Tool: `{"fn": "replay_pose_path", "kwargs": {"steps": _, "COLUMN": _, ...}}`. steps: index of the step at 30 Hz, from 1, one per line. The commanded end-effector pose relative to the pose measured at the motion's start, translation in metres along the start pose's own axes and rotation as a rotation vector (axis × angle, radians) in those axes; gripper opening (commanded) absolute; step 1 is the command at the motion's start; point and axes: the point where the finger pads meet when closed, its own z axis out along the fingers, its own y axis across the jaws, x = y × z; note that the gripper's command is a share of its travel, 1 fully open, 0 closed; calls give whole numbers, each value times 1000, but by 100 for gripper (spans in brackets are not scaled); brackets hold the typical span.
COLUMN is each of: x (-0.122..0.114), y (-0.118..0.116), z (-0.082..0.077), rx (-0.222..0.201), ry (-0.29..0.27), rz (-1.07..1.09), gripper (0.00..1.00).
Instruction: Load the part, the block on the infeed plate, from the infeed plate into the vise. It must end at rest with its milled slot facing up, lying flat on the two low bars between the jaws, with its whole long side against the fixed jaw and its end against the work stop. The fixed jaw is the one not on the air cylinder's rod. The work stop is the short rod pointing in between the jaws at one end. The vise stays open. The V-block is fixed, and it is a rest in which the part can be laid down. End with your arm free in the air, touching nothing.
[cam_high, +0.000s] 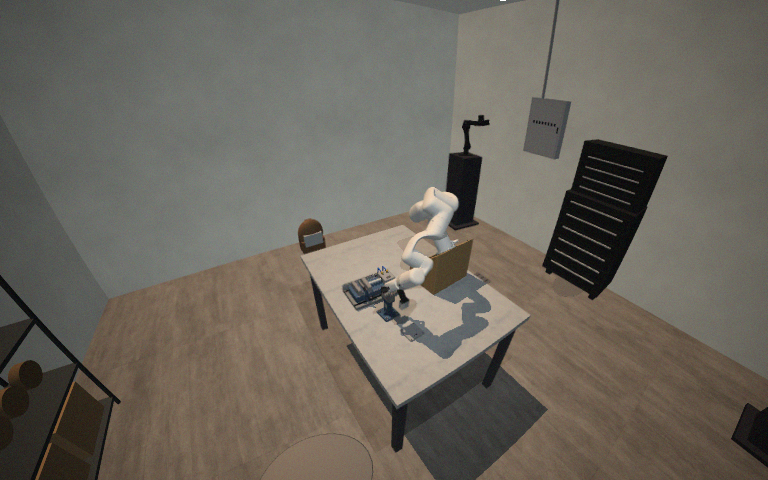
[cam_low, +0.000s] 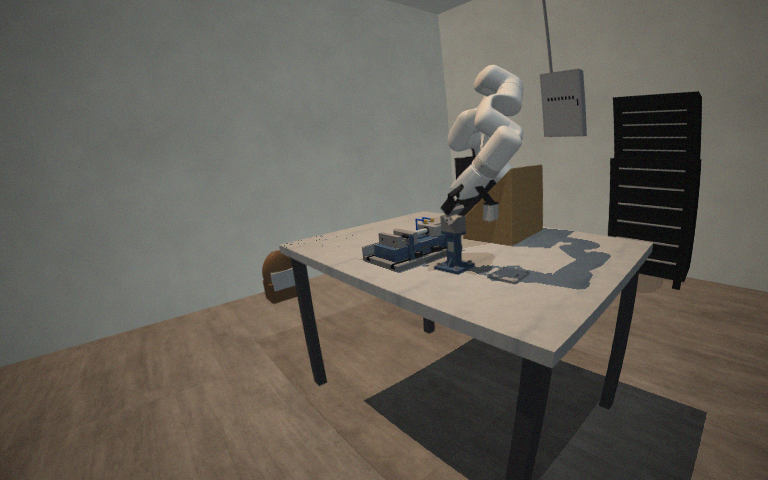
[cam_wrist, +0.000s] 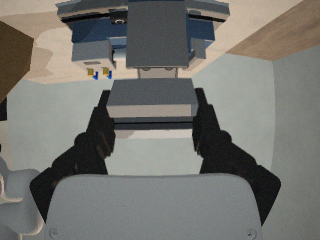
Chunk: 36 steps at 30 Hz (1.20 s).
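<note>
The grey part (cam_wrist: 153, 94) is held by its ends between the gripper's black fingers in the wrist view. A dark groove runs along its side toward the palm. My gripper (cam_wrist: 153, 102) (cam_low: 454, 212) is shut on it, close above the V-block (cam_wrist: 157, 37) on its blue post (cam_low: 453, 249) (cam_high: 388, 313). In the wrist view a narrow paler piece shows between part and V-block; contact cannot be told. The vise (cam_high: 367, 288) (cam_low: 396, 251) stands beside the post, open, with no part seen in it. The infeed plate (cam_high: 412, 330) (cam_low: 509, 275) is bare.
The tan upright panel (cam_high: 451, 268) (cam_low: 523, 206) stands near the arm's base. The vise's air cylinder, with brass and blue fittings (cam_wrist: 106, 73), lies at one end of the vise. All stand on the pale table (cam_high: 396, 362) (cam_low: 509, 316).
</note>
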Motion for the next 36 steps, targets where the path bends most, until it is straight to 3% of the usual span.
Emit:
{"fn": "replay_pose_path", "kwargs": {"steps": 1, "x": -1, "y": 1, "z": -2, "rx": -3, "ry": 3, "rz": 3, "gripper": 0}}
{"fn": "replay_pose_path", "kwargs": {"steps": 36, "x": -1, "y": 1, "z": -2, "rx": -3, "ry": 20, "rz": 2, "gripper": 0}}
